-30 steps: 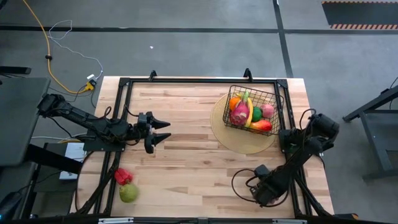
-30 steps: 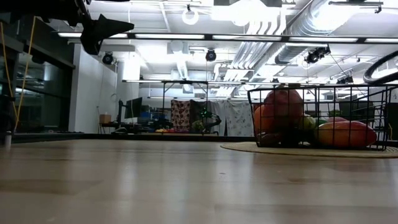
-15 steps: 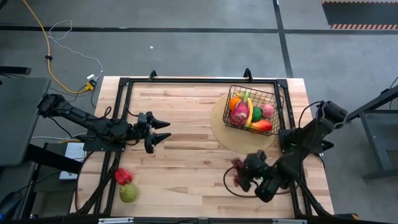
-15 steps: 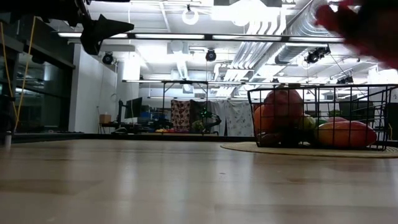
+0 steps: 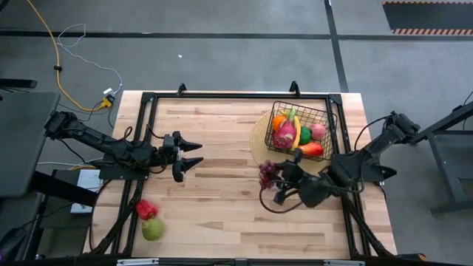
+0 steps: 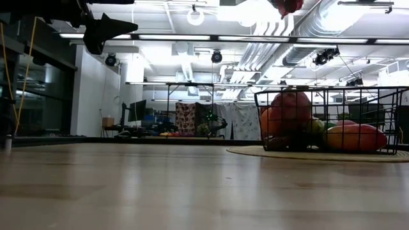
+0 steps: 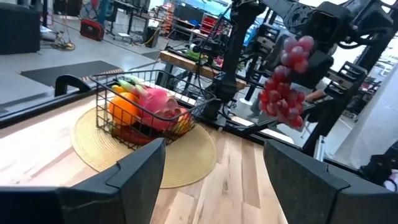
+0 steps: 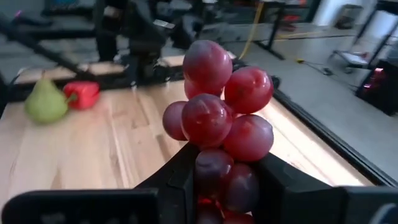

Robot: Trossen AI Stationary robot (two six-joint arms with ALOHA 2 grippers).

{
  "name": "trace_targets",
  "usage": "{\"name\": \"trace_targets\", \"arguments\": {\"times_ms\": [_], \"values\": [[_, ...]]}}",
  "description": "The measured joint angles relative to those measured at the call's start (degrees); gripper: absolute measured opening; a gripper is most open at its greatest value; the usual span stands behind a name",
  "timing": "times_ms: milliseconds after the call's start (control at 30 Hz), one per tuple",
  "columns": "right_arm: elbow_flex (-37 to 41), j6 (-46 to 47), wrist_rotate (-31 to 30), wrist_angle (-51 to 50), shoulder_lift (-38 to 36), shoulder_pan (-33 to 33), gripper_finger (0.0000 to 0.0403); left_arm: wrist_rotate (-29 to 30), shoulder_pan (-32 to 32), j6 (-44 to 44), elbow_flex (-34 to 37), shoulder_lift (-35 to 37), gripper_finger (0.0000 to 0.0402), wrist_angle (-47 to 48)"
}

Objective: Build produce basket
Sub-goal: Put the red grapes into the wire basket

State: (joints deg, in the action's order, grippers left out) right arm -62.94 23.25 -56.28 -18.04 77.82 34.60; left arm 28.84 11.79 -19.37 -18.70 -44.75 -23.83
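The black wire basket (image 5: 299, 127) stands on a round tan mat (image 5: 284, 164) at the far right. It holds a pink dragon fruit (image 7: 155, 101), an orange, a banana and other produce. A bunch of purple-red grapes (image 5: 267, 173) hangs in the air just near-left of the mat, with my right gripper (image 5: 279, 177) shut on it. A red pepper (image 5: 145, 209) and a green pear (image 5: 152, 229) lie at the near left corner. My left gripper (image 5: 195, 154) stands open above the table's left half, holding nothing. My right gripper pinches the lower part of the grape bunch (image 8: 214, 177) between its two fingers (image 8: 183, 177). It comes about level from the table's right side. Most of the grapes (image 8: 217, 106) stick out past the fingertips. The bunch is lifted well clear of the table.
Bare wooden table top (image 5: 222, 192) lies between the two arms. A black frame (image 5: 222, 95) runs along the table's edges. The right arm's cable (image 5: 270, 203) loops below its gripper.
My right gripper has risen from the near right corner and gone toward the far edge and the left, up to the mat. It has tipped from pointing down to about level. The grapes have come up with it, lifted clear.
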Motion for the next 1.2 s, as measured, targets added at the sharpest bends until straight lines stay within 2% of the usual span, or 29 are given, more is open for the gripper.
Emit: {"name": "trace_targets", "arguments": {"times_ms": [200, 467, 600, 700, 800, 933, 1200], "values": [[0.06, -6.36, 12.26, 0.85, 0.24, -6.13, 0.0088, 0.16, 0.00, 0.06, 0.00, 0.00, 0.0261, -0.01], [0.53, -19.02, 27.98, 15.31, 0.23, -14.09, 0.0083, -0.57, 0.00, 0.08, 0.00, 0.00, 0.0261, -0.05], [7.64, -23.62, 28.96, 29.26, -0.25, -16.96, 0.0083, -1.16, 0.00, 0.06, -0.01, 0.00, 0.0261, -0.03], [14.29, -23.26, 29.81, 37.41, -1.82, -19.14, 0.0083, -2.41, 0.05, 0.06, 0.00, 0.00, 0.0261, 0.04], [19.52, -20.14, 34.90, 42.81, -4.54, -21.62, 0.0083, -2.88, 0.07, 0.00, 0.00, 0.00, 0.0261, 0.01], [24.08, -17.46, 39.43, 46.49, -8.66, -23.30, 0.0083, -2.84, 0.07, -0.46, 0.00, 0.02, 0.0261, -0.21], [25.62, -16.64, 39.50, 47.08, -10.12, -23.35, 0.0083, -2.66, 0.07, -0.45, 0.00, 0.02, 0.0261, -0.51]]}}
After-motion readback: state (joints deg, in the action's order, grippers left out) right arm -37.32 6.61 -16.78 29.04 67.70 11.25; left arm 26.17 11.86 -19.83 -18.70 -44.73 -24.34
